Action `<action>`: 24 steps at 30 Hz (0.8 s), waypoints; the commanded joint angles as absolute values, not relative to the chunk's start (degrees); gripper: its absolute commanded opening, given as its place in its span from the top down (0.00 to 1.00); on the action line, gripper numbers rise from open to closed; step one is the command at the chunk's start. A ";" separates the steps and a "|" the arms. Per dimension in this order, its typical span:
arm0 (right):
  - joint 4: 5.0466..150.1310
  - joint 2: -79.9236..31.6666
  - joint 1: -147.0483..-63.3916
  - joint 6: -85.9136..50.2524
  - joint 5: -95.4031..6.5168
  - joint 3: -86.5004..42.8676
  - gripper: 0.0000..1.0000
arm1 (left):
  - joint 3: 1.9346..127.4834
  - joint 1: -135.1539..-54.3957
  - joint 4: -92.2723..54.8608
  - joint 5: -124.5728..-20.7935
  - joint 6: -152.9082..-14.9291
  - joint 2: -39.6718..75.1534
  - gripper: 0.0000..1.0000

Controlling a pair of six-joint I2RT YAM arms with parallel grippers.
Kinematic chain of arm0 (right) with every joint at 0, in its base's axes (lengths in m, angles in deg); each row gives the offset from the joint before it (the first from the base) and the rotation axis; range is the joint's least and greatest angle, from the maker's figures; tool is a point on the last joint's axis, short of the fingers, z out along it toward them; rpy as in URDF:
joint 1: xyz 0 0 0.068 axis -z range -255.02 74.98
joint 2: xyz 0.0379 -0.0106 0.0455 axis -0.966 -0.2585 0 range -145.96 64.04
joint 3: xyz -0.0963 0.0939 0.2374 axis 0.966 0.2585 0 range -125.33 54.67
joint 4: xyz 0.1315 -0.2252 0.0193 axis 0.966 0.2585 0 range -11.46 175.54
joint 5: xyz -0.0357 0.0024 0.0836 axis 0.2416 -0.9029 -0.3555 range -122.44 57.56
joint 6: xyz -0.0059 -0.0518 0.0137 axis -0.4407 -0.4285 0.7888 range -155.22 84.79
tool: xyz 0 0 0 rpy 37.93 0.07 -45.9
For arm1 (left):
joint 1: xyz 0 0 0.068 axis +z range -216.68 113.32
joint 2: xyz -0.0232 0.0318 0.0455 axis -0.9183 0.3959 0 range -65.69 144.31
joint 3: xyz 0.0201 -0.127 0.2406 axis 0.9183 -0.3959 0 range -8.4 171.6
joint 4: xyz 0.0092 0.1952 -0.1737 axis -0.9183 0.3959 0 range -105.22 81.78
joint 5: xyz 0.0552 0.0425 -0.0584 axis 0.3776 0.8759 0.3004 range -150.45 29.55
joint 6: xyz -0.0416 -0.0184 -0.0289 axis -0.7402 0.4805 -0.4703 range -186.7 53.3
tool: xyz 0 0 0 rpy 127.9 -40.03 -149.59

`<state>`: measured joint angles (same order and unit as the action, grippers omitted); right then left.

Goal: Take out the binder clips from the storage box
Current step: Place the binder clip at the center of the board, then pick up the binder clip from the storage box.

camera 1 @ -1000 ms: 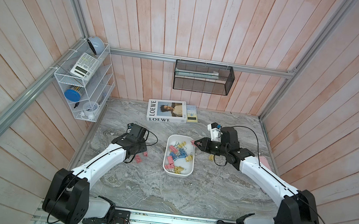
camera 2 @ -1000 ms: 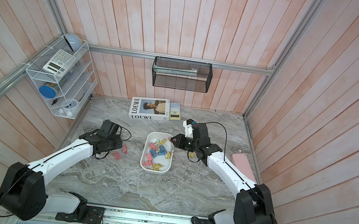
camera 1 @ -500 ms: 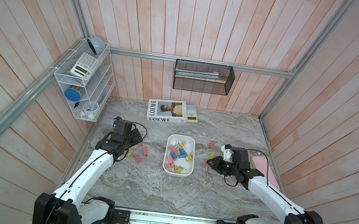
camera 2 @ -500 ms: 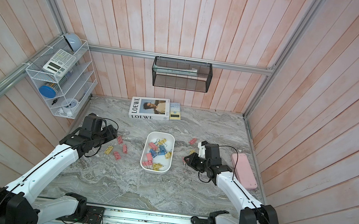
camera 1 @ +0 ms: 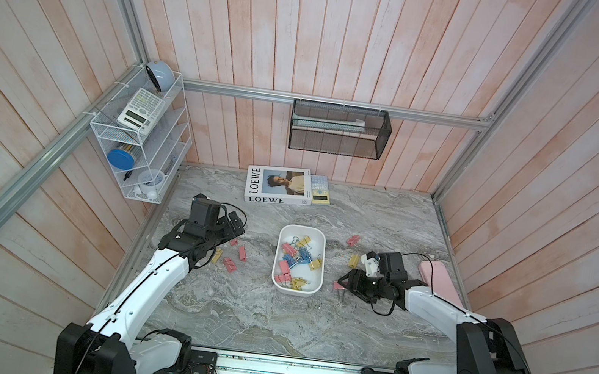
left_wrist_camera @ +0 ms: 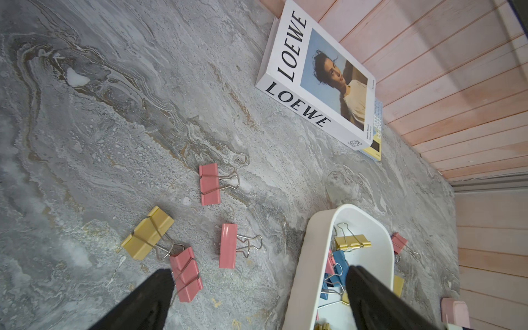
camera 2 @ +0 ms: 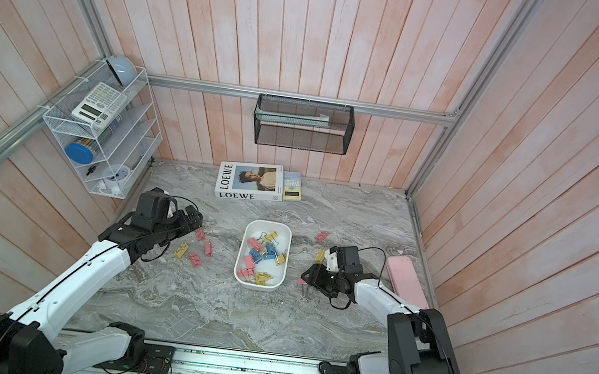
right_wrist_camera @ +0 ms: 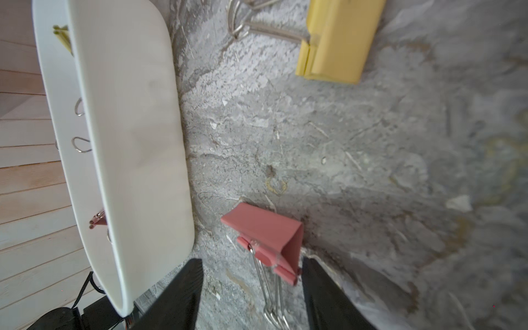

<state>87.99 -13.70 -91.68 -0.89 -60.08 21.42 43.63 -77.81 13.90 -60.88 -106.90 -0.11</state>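
Both grippers are standing open and holding nothing. The left gripper (left_wrist_camera: 258, 273) is keeping its fingers wide apart above the table top (camera 1: 231, 317), just beside the tray (camera 1: 295, 292). The right gripper (right_wrist_camera: 251, 261) is hovering low on the tray's other side with its fingers parted around a pink clip (right_wrist_camera: 265, 237). That clip is lying on the table with a clear gap on one side, so I judge it free rather than gripped. The job is looking well short of half done. Four clips (left_wrist_camera: 209, 184) are lying out on the table by the left arm and three by the right, counting the pink one. A larger tangle of pink, yellow and blue ones is sitting in the tray in the middle of the table, waiting to be lifted out. All of this is resting on a grey marbled top, flat and mostly bare. Pale pink plank walls (camera 1: 350, 44) framed by metal rails (camera 1: 321, 102) are enclosing it. A white wire rack (camera 1: 110, 133) with a calculator (camera 1: 141, 110) is hanging in one corner, and a black mesh basket (camera 1: 336, 143) is hanging on the back wall. A book (camera 1: 278, 185) is lying below the basket, and a pink case (camera 1: 437, 281) is lying near the right arm.
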 commanded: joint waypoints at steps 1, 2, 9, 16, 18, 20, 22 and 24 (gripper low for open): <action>94.96 -8.84 -91.32 -4.86 -54.82 17.98 0.31 | 45.48 -77.96 13.97 -61.63 -105.50 -1.26 0.00; 96.94 -7.47 -91.30 -5.67 -53.48 17.01 0.29 | 45.56 -78.22 13.85 -61.66 -105.31 -1.29 0.00; 103.50 -0.49 -91.28 -7.79 -46.84 12.21 0.03 | 47.77 -85.49 13.76 -57.28 -102.70 2.53 0.00; 104.25 -0.25 -92.05 -7.16 -47.47 8.30 0.02 | 53.42 -96.11 14.39 -55.47 -98.55 11.60 0.16; 104.85 -0.42 -92.47 -7.18 -47.18 7.33 0.02 | 56.62 -98.63 16.43 -54.05 -97.68 15.95 0.24; 105.67 -0.54 -92.85 -7.30 -46.41 6.30 0.02 | 60.10 -100.19 18.96 -54.19 -98.93 20.24 0.28; 106.12 -0.33 -93.12 -7.59 -45.75 5.73 0.02 | 62.24 -102.18 19.74 -53.71 -100.54 23.59 0.33; 106.08 0.11 -93.21 -7.48 -45.07 5.62 0.02 | 64.11 -103.85 20.53 -52.74 -102.80 27.10 0.41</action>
<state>103.95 -0.30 -92.82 -6.79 -47.10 7.04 61.62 -102.12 17.20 -55.04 -100.87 23.96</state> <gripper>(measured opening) 0.978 0.615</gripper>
